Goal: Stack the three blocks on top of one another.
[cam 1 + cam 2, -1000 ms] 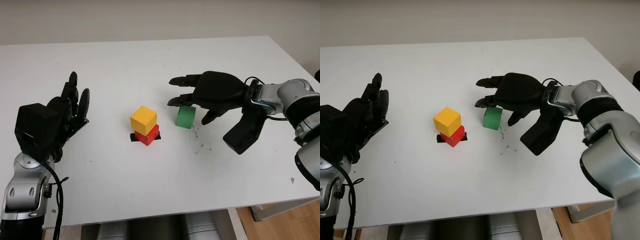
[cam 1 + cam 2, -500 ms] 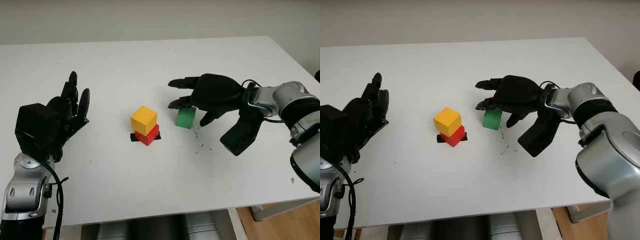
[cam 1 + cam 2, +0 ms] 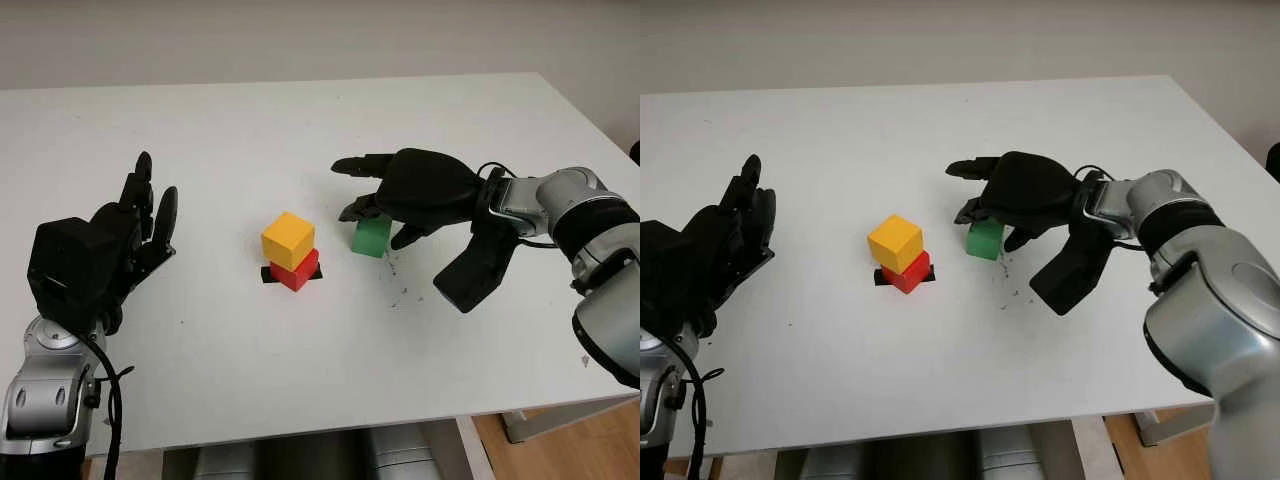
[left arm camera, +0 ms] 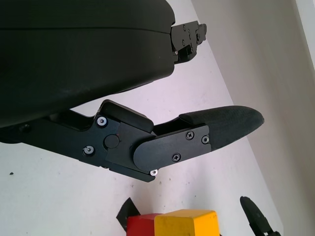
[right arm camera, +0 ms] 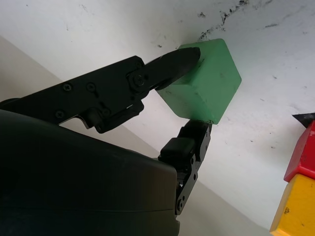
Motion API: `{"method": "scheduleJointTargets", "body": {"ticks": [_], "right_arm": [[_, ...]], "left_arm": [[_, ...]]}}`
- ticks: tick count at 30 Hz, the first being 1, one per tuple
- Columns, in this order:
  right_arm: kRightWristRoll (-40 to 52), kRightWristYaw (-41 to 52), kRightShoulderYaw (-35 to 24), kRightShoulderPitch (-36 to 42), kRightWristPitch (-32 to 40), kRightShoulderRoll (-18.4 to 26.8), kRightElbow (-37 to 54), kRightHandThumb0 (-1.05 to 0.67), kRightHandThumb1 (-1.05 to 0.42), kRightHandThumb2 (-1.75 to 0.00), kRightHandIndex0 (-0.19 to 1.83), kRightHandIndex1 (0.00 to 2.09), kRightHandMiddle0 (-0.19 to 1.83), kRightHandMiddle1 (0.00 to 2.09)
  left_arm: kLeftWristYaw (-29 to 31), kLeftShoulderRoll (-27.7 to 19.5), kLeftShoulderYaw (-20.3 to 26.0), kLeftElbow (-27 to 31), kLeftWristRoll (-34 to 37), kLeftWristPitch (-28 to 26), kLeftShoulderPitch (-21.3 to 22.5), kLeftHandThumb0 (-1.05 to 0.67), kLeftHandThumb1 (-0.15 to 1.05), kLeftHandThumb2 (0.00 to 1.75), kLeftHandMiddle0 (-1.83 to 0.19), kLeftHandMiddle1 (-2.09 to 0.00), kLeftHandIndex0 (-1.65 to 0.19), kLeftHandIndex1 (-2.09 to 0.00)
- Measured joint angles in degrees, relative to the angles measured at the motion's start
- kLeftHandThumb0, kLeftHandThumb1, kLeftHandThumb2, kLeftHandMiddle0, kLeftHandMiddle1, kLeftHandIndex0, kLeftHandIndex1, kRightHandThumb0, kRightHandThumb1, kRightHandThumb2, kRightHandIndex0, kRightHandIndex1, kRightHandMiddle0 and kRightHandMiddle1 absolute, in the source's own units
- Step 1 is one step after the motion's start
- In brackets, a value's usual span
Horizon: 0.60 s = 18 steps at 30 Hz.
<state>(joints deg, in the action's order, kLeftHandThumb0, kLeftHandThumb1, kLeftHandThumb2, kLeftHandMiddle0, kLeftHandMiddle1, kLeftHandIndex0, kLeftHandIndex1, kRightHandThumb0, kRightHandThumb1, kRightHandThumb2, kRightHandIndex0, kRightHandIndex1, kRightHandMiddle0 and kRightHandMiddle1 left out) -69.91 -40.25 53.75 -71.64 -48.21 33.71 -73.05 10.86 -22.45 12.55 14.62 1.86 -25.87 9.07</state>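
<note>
A yellow block sits skewed on a red block at the table's middle; the left wrist view shows both, yellow and red. Just to their right the green block stands on the table. My right hand arches over it. In the right wrist view two fingertips press opposite sides of the green block. My left hand is open, held up at the table's left, well apart from the stack.
A black tape mark lies under the red block. Dark specks dot the white table right of the green block. The table's front edge is near my arms, and its right edge is beyond my right forearm.
My right hand has lowered and drawn its fingers in onto the green block, which stays on the table. My left hand has drifted slightly down and left.
</note>
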Motion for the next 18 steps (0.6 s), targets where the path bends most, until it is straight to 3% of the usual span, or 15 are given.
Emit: {"method": "scheduleJointTargets", "body": {"ticks": [3, 6, 18], "right_arm": [[0.07, -0.54, 0.02, 0.05, 0.08, -0.04, -0.03, -0.41, -0.94, -0.05, 0.28, 0.06, 0.55, 1.12], [0.51, -0.51, 0.01, 0.19, 0.09, -0.05, -0.11, -0.41, -0.94, -0.05, 0.28, 0.06, 0.5, 1.26], [9.75, 14.12, -5.74, 1.47, -1.05, -0.17, -0.72, -0.44, -0.93, -0.05, 0.28, 0.06, 0.47, 1.3]], "left_arm": [[0.0, 0.14, -0.02, 0.0, 0.03, -0.15, 0.0, -0.83, 1.05, 0.71, 0.19, 0.0, 0.19, 0.0], [-0.01, 0.27, -0.05, 0.0, 0.12, -0.33, 0.01, -0.82, 1.05, 0.72, 0.19, 0.0, 0.19, 0.0], [-0.3, 0.37, -0.3, 0.0, -0.03, -0.23, 0.02, -0.82, 1.05, 0.72, 0.19, 0.0, 0.19, 0.0]]}}
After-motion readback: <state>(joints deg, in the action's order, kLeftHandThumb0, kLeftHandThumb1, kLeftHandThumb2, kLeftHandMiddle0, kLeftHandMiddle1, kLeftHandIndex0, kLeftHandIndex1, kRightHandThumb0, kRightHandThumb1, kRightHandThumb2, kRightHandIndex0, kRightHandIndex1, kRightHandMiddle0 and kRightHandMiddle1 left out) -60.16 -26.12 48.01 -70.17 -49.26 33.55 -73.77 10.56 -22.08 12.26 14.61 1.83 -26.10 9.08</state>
